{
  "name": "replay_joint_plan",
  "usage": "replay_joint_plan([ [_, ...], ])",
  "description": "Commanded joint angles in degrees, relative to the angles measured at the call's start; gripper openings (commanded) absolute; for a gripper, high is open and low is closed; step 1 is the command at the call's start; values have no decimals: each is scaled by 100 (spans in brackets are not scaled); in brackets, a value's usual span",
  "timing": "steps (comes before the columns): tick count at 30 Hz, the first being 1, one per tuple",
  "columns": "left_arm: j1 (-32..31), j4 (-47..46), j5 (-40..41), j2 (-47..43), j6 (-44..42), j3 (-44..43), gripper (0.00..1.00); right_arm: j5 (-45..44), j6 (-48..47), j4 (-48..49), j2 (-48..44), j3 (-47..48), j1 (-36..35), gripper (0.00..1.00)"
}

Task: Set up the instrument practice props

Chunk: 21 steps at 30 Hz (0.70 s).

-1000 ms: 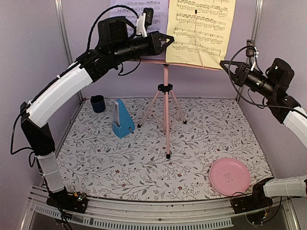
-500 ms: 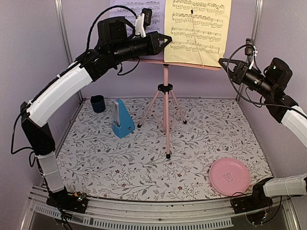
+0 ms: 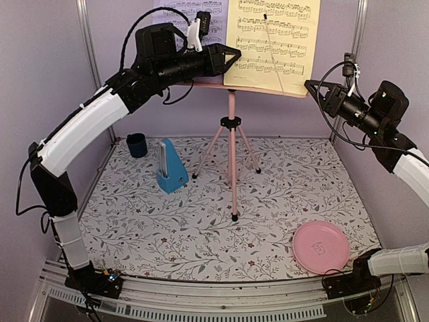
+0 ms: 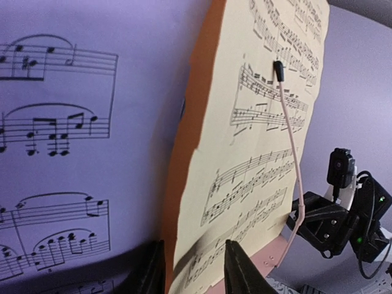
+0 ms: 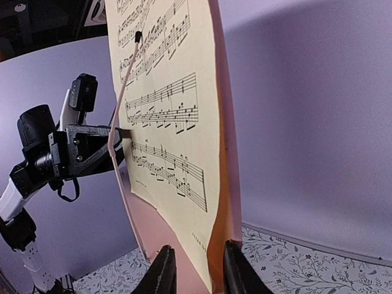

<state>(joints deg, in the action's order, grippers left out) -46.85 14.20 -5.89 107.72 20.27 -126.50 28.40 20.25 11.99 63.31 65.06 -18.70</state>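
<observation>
Parted, the left fingers (image 4: 242, 272) straddle the lower left edge of the yellow music sheet (image 4: 257, 153) without clamping it; the right fingers (image 5: 164, 272) also stand apart, either side of its lower right edge. Sheet stands upright on the pink music stand (image 3: 232, 147) under a thin pink wire (image 4: 293, 159), lavender music sheet (image 4: 61, 153) just beside it on the left. Blue metronome (image 3: 171, 169) sits upright on the floral worktop (image 3: 201, 228), left of the stand's legs.
</observation>
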Motion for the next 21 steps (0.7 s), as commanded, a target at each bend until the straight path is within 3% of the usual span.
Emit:
replay_joint_plan([
  [1,7,-54,146,-304,-101,124,38,-289,-81,-13,-246,27,-15,35],
  [6,-61,-114,385,-720,-145,586,52,-644,-267,-337,-474,131,-14,69],
  [10,-85,-345,696,-1217,-183,1288,82,-765,-449,-735,-619,247,-12,92],
  [12,-92,-408,838,-1441,-211,1599,97,-743,-522,-940,-650,302,-11,96],
  [13,-90,-404,909,-1525,-232,1736,99,-726,-551,-1039,-670,321,-12,98],
  [21,-88,105,1455,-2227,-329,2426,99,-709,-663,-1679,-1055,109,-11,99],
])
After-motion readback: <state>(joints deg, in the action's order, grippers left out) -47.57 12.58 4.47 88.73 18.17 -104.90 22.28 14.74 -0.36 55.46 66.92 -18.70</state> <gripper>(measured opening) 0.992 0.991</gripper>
